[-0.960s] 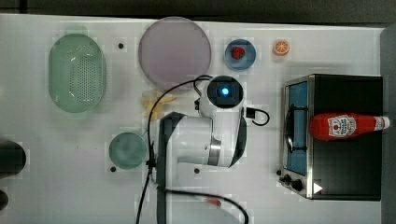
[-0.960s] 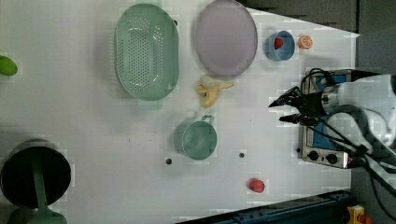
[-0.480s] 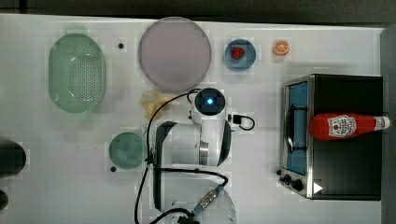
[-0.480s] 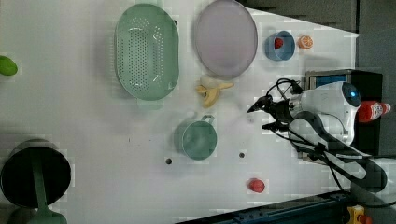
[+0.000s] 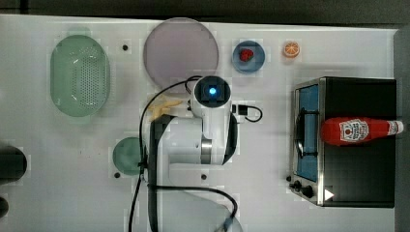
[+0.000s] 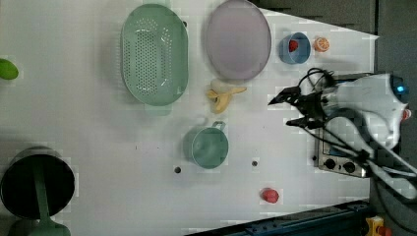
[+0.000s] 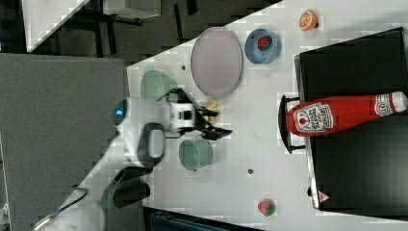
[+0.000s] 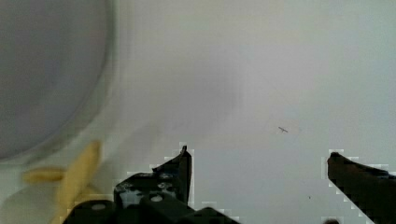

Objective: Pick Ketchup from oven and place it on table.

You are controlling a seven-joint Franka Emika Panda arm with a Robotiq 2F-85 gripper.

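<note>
Ketchup (image 5: 360, 131) lies on its side on the black top of the oven (image 5: 358, 179), not inside it; white cap points to the top view's right, base overhangs toward the glass door and handle. Judged: plastic squeeze bottle, light, smooth and round, so liable to roll or squirt out of a pinch; walls will give under pressure. Best hold looks like across the mid-body at or just past the label, where the sides run parallel, not the tapering neck.

Label: white panel with a red emblem; wording too small to read. A white triangle mark sits on the oven's corner.

Gripper (image 8: 259, 163) hangs over the bare worktop (image 5: 270, 203), well apart from the oven, jaws spread wide and holding nothing. Banana (image 6: 223, 95) and purple plate (image 5: 183, 48) lie nearby.
</note>
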